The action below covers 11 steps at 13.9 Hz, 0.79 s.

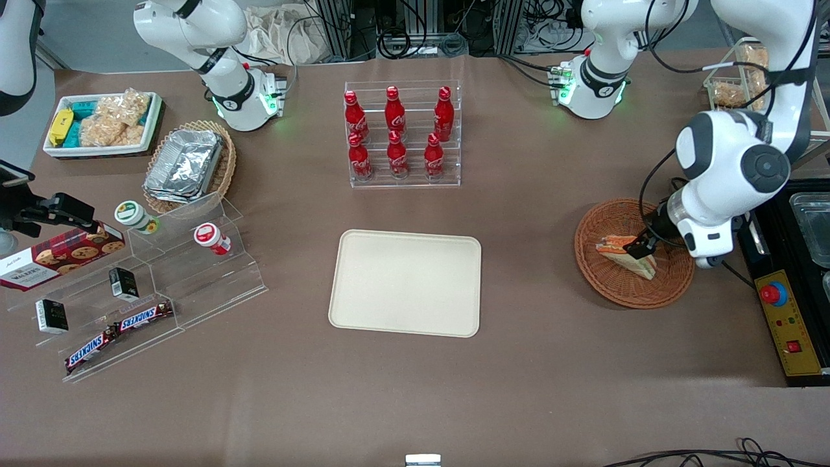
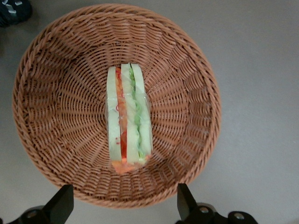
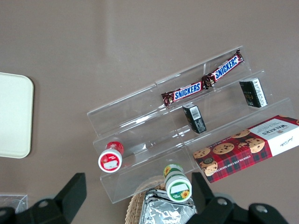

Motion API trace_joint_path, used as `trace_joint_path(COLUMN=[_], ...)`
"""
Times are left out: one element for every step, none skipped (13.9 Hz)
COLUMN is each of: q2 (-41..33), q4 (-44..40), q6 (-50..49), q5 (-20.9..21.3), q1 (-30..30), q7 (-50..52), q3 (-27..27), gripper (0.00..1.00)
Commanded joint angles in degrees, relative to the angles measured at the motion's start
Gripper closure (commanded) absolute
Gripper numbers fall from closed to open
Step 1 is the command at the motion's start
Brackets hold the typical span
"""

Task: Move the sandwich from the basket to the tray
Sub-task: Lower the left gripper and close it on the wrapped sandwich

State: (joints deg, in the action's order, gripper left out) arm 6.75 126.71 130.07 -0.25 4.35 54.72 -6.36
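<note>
My gripper (image 2: 124,205) hangs over the round reddish-brown woven wicker basket (image 2: 51,74), fingers (image 2: 60,203) spread wide and holding nothing; the triangular white-bread sandwich (image 2: 128,119) with orange, red and green layers lies in the basket's middle; the flat cream-beige rectangular tray (image 1: 406,283) sits well apart, toward the parked arm's end of the table.
</note>
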Motion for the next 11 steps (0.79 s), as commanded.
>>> trace_joint_path(q2=[2.4,3.2,3.9,4.8,5.6,6.4,7.0,7.6,8.2,8.7,9.3], q4=[0.0,0.0,0.0,0.0,0.0,0.0,0.0,0.0,0.0,0.0,-0.1], q6=[2.4,3.1,3.9,4.5,5.1,5.7,6.2,6.8,7.1,7.7,8.5], q5=[2.1,2.5,3.1,3.9,5.3,6.6,6.8,6.8,6.8,7.1,7.2], q1=[0.4,0.4,0.4,0.4,0.4,0.4,0.4,0.4,0.4,0.4,0.4], q7=[3.0,3.5,4.4,5.9,7.1,8.3,9.1,9.3,9.4,9.6,10.0], q3=[-0.4,-0.4,-0.4,-0.4,-0.4,-0.4,-0.4,-0.4,-0.4,-0.4,-0.4], gripper=[0.00,0.00,0.00,0.00,0.00,0.00,0.00,0.00,0.00,0.00,0.00])
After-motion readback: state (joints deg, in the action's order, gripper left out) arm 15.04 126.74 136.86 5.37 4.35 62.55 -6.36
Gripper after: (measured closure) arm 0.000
